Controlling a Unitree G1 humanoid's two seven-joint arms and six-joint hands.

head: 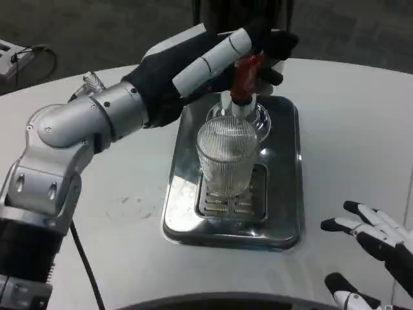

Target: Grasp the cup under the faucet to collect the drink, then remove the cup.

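Directly below left robot hand [213, 61]: cup [226, 158]

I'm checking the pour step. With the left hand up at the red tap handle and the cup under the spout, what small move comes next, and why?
Probably press the red tap handle with the left hand: its fingers already reach it, and the ribbed cup stands on the tray, apparently empty.
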